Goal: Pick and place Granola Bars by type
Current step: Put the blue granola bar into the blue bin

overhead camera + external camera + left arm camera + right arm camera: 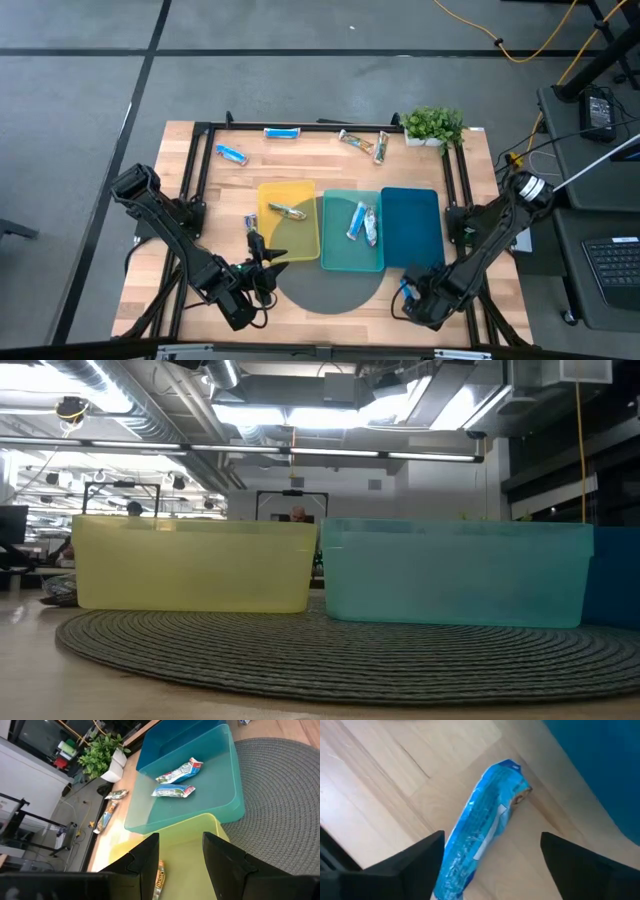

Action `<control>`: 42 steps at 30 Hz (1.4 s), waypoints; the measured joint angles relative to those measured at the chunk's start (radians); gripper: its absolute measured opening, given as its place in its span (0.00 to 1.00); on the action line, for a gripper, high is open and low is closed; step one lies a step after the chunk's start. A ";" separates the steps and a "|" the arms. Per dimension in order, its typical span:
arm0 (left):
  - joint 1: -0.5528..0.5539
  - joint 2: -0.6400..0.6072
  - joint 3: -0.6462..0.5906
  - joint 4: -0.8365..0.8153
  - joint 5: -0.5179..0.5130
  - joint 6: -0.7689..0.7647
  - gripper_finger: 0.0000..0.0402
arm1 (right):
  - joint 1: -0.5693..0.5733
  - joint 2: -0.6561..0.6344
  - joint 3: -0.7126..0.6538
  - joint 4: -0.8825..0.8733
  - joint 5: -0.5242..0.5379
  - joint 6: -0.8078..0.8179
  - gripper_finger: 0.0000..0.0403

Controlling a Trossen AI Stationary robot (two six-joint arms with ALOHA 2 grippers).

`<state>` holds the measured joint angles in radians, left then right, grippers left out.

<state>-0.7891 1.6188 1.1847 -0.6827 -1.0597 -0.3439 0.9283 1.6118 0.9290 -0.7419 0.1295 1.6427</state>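
The right pincer point(408, 293) sits low at the near right corner of the wooden surface point(330, 160), just in front of the dark blue tray point(411, 226), and its two fingers stand spread wide and released. In the right wrist view a bright blue bar point(480, 827) lies on the bare wood between those fingers point(415, 865), touched by neither as far as can be told, with the dark blue tray's rim close beside one end. The wrapper carries a pale panel, but no writing on it can be read. The left pincer point(262, 258) hovers at the near edge of the yellow tray point(290, 195), its fingers partly apart with nothing between them; a tan-brown bar point(288, 211) lies in that tray, and its printing is too blurred to read. Two blue-and-white bars point(363, 222) lie side by side in the teal tray point(352, 258), with lettering that cannot be made out. Along the far edge of the surface lie two more blue bars point(231, 154) and two silvery tan-brown bars point(366, 142), near a small potted plant point(434, 125). The trays rest partly on a round grey woven mat point(330, 290).
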 joint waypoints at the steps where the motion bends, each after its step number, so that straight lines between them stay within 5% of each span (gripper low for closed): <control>1: 0.000 0.000 0.000 0.000 0.000 0.007 0.36 | 0.000 0.007 0.000 0.001 0.000 0.003 0.84; 16: 0.000 0.000 0.000 -0.002 -0.015 0.043 0.36 | -0.001 0.097 0.000 0.044 -0.021 0.028 0.78; 32: 0.000 0.000 0.000 -0.002 -0.021 0.043 0.36 | -0.002 0.095 0.001 0.041 -0.045 -0.024 0.18; 42: 0.000 0.000 0.000 -0.002 -0.021 0.043 0.36 | -0.001 0.047 0.091 0.017 -0.079 -0.104 0.09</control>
<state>-0.7889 1.6188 1.1847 -0.6846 -1.0805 -0.3004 0.9272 1.6590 1.0198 -0.7246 0.0507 1.5383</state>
